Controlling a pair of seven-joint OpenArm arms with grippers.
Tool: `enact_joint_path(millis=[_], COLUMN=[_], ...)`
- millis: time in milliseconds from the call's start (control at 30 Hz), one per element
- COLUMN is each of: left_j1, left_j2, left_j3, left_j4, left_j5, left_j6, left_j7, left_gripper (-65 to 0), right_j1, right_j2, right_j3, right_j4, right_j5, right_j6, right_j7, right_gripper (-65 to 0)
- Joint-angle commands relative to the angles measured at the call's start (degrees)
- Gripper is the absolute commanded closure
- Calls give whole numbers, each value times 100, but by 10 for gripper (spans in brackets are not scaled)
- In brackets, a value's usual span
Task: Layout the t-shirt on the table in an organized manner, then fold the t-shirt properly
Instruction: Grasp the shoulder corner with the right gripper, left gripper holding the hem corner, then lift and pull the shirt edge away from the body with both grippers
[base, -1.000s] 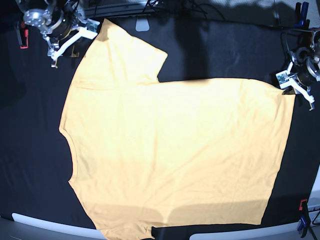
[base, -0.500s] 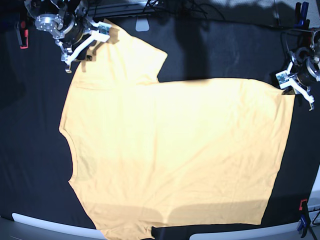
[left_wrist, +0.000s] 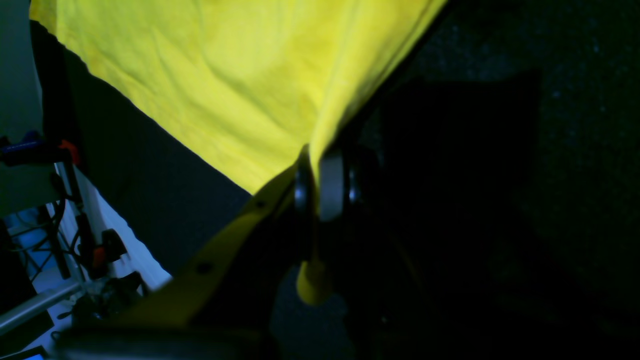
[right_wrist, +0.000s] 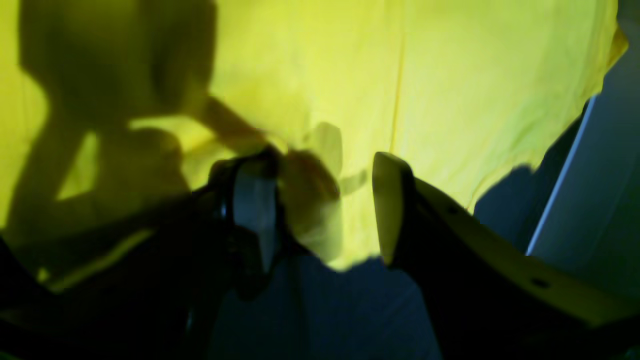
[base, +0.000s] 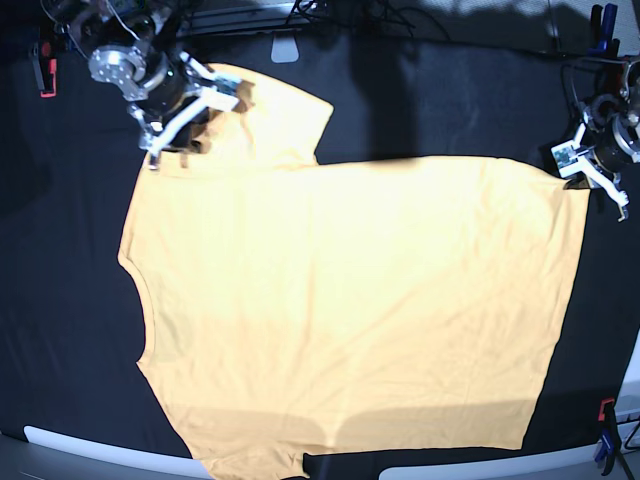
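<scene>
T-shirt: the pale yellow-orange t-shirt (base: 350, 310) lies spread flat across most of the bench (base: 60, 330), neck opening toward the base view's left edge, hem toward the right; one sleeve points to the top of that view.
Bench: black cloth surface, showing on all sides of the shirt; a red clamp (base: 44, 75) at the upper left edge, and another clamp (base: 605, 435) at the lower right.
Left fingers: the left fingers (left_wrist: 317, 185) are pressed together on the shirt's hem corner, at the right side of the base view; in the left wrist view a fold of yellow cloth runs between the two pads and a small tip of it sticks out below them.
Hem corner: drawn slightly up toward the left fingers, the cloth taut from there into the shirt body.
Right fingers: the right fingers (right_wrist: 325, 210) stand wide apart over the sleeve near the shoulder, at the upper left of the base view; in the right wrist view yellow cloth shows in the gap between them, but nothing is gripped.
Contact on the right: whether the right fingertips touch the cloth cannot be told; their shadow falls on the shirt close by.
Shirt surface: smooth, with only faint creases.
</scene>
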Motion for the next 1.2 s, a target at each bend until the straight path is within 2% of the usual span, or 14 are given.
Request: enact_joint_path(millis=[0, 167, 233, 300, 333, 400, 500, 567, 700, 867, 1167], left_j1=[-33, -33, -31, -31, -31, -26, 2, 44, 240, 796, 1794], left_j2=[-114, -114, -114, -114, -114, -114, -116, -133, -393, -756, -780], left_j3=[-28, -28, -28, -28, -28, -28, -28, -33, -35, -39, -50], left_j4=[35, 35, 35, 35, 35, 35, 35, 52, 221, 634, 1165], left_j5=[-44, -44, -44, -46, -46, -46, -48, -85, -879, -1038, -1032], left_j6=[-24, -24, -24, -24, -24, -24, -24, -24, -26, -24, -24], left_j7=[-42, -44, -44, -44, -46, -46, -50, -46, -48, -42, 127], left_gripper=[0, 0, 0, 0, 0, 0, 0, 0, 0, 0, 0], right_j1=[15, 31, 31, 33, 31, 31, 11, -31, -339, -1097, -2695], right_j2=[63, 66, 66, 66, 66, 66, 101, 195, 560, 866, 857], right_j3=[7, 7, 7, 7, 7, 7, 7, 7, 11, 321, 1235], right_j4=[46, 46, 46, 46, 46, 48, 55, 129, 472, 872, 1606], right_j5=[122, 127, 125, 125, 125, 127, 146, 354, 603, 603, 603], right_j6=[-20, -17, -17, -20, -22, -28, -269, -297, -297, -363, -411], right_j7=[35, -4, -11, -48, -74, -90, -87, -90, -376, -544, -549], right_gripper=[-296, -204, -128, -26, 0, 0, 0, 0, 0, 0, 0])
